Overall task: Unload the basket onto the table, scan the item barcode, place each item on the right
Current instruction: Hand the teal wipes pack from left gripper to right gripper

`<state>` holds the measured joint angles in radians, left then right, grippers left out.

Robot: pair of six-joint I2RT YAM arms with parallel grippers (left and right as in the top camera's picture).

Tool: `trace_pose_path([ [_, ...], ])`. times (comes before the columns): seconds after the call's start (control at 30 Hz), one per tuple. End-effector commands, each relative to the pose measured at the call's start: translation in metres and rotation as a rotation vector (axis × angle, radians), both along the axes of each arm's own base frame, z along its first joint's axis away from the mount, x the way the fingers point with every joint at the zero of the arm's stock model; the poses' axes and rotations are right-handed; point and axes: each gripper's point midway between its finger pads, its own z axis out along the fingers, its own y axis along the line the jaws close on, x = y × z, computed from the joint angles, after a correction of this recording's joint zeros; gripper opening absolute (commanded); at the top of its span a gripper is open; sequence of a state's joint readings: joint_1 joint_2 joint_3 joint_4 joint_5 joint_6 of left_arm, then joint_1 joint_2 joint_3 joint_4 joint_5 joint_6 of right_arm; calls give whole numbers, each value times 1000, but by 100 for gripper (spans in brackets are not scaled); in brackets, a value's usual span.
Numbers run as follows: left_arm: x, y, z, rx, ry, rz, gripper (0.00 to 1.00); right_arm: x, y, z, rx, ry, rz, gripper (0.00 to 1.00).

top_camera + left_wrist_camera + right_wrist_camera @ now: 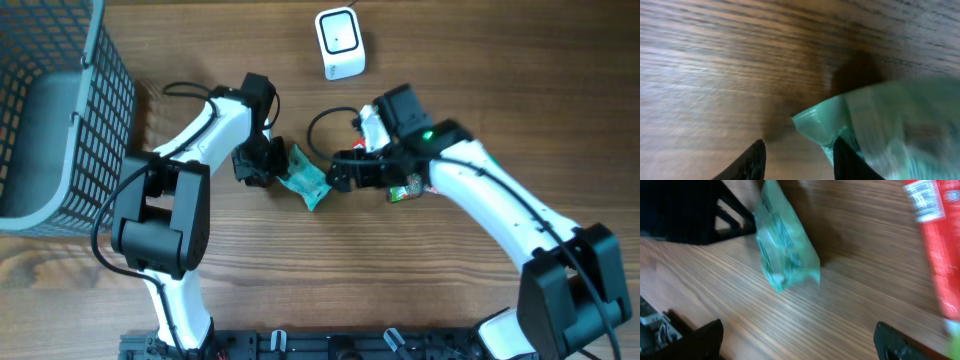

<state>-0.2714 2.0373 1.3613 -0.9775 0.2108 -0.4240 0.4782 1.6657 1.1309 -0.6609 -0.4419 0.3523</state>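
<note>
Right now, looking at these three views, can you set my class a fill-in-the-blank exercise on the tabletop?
The crinkly plastic packet between the two claws is ____. The grey wire mesh basket sits on the robot's ____ side. The right claw has its jaws ____. The flat red packet lies under the ____ arm.
Missing words: green, left, open, right.

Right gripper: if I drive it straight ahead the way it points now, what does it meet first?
Most likely the green packet, which is just left of centre ahead of the open right gripper. The left gripper sits right behind it. Depth is hard to judge.
</note>
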Motion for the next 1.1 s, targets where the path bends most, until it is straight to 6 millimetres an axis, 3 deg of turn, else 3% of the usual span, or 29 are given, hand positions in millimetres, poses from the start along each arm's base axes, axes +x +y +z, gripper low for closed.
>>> trace_pose_path([
  [0.0, -11, -1, -5, -4, 8, -12, 38, -11, 10, -18, 42, 83, -122, 97],
  [0.17, -12, 0, -5, -3, 12, -12, 39, -9, 18, -36, 110, 75, -207, 91],
  [0.43, -11, -1, -5, -4, 8, -12, 39, -1, 29, -63, 164, -20, -227, 90],
  [0.57, -10, -1, -6, -5, 5, -12, 39, 4, 49, -79, 197, -43, -204, 89],
  [0.63, -10, -1, -6, -6, 3, -12, 39, 4, 56, -84, 205, -54, -188, 76],
  [0.7, -10, -1, -6, -6, 1, -12, 40, 4, 56, -87, 204, -54, -187, 36],
  [0.77, -9, -1, -6, -6, 0, -11, 41, 6, 55, -84, 206, -62, -191, 7],
  [0.9, 9, 10, 16, -22, -59, 11, 41, 10, 54, -54, 250, -143, -109, 4],
  [1.07, 45, 45, 85, -51, -232, 120, 45, -4, 43, -8, 266, -227, 10, 4],
])
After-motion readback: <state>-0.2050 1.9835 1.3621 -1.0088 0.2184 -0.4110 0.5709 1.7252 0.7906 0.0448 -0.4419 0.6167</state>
